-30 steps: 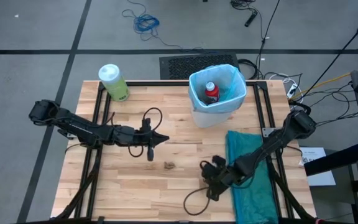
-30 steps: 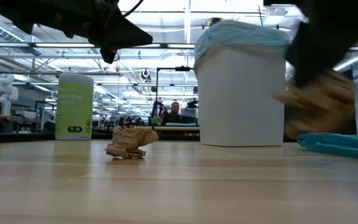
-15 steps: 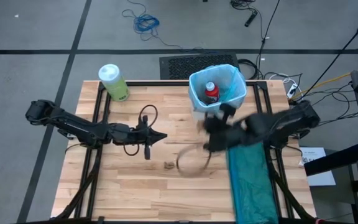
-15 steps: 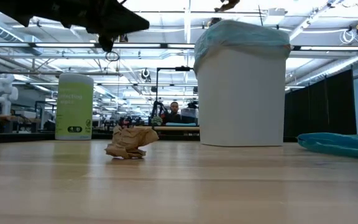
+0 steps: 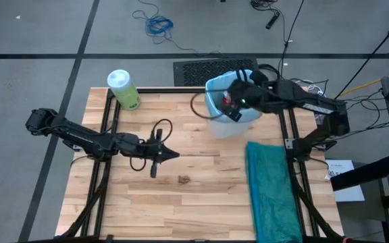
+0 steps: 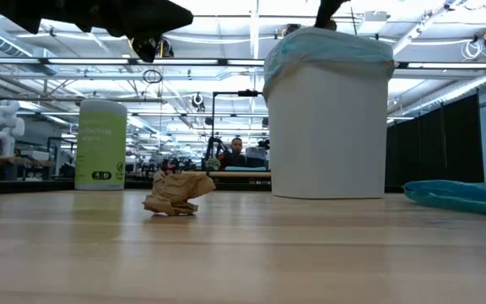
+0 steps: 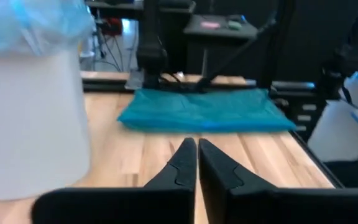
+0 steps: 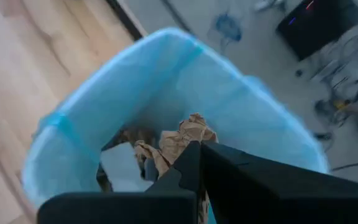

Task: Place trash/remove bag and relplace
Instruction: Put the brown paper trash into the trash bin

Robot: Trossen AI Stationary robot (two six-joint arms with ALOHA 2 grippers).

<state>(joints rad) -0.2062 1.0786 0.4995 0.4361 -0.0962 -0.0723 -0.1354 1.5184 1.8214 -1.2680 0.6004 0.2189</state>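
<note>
Pale wood-plank tabletop (image 5: pixel 201 202) on a grey floor. Right gripper (image 8: pixel 199 149), fingers clenched on a crumpled brown paper wad (image 8: pixel 185 138), hangs over the crinkly sky-blue bag (image 5: pixel 248 108) lining the white wastebasket (image 6: pixel 327 135). Left gripper (image 7: pixel 196 149) hovers, fingers clenched, grasping nothing, above another wad (image 5: pixel 184 179).

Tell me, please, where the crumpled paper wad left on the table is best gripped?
Probably from straight above, pinching the brown paper wad across its narrower middle. It sits loose and low on the bare table with open wood all round, and its creased folds should give the fingers purchase.
</note>
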